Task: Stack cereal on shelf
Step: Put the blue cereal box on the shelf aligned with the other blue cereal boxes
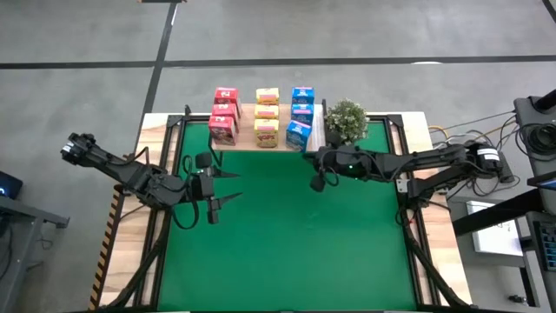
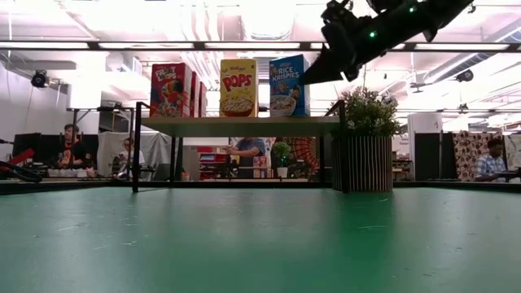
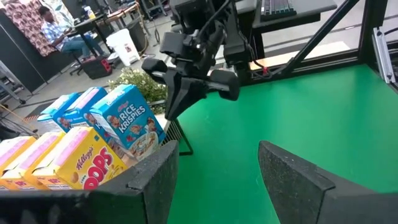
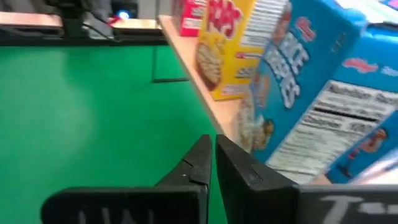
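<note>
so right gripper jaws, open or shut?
Shut. The right gripper has its jaws pressed together with nothing between them, beside the front blue cereal box.

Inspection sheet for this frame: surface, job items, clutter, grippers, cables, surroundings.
Surface: green tabletop, bare in front of the shelf.
Job's things: nine cereal boxes on the shelf in three rows: pink-red, yellow, blue; the front blue box sits askew.
Clutter: potted plant beside the shelf.
Grippers: right gripper shut and empty, raised just in front of the blue row; left gripper open and empty over the table's left part.
Cables: bundles past the table's right edge.
Surroundings: people seated at desks behind the table.
</note>
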{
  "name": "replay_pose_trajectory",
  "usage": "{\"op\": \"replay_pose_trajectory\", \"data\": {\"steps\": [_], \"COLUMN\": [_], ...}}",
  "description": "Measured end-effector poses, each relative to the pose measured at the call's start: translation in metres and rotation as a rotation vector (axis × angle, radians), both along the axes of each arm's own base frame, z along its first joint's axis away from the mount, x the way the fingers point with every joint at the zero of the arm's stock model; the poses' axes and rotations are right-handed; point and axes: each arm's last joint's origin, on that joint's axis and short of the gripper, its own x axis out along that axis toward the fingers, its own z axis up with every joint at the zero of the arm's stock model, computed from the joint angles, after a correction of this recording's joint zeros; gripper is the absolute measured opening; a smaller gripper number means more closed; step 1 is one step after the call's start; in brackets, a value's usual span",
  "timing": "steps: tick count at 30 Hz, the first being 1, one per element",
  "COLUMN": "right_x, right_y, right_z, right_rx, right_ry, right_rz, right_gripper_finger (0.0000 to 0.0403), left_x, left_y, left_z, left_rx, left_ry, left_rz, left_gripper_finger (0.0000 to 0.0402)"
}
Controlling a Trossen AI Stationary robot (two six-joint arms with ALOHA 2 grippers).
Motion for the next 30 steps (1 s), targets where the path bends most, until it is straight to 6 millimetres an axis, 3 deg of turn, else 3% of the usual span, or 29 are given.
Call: {"op": "replay_pose_trajectory", "data": {"steps": [17, 30], "right_x": [0.002, 0.010], "right_y": [-0.003, -0.008], "right_z": [0.001, -0.013], "right_rx": [-0.056, -0.107], "right_ry": [-0.017, 0.030], "right_rz": [-0.100, -0.199], "right_gripper_finger": [0.0009, 0.0009], "left_x": [0.000, 0.001], "left_y": [0.000, 0.000], "left_z": [0.000, 0.001], "left_rx": [-0.002, -0.016], "left_ry": [-0.005, -0.016], "left_rz": [0.000, 0.003], "left_gripper_finger": [0.0204, 0.0204]}}
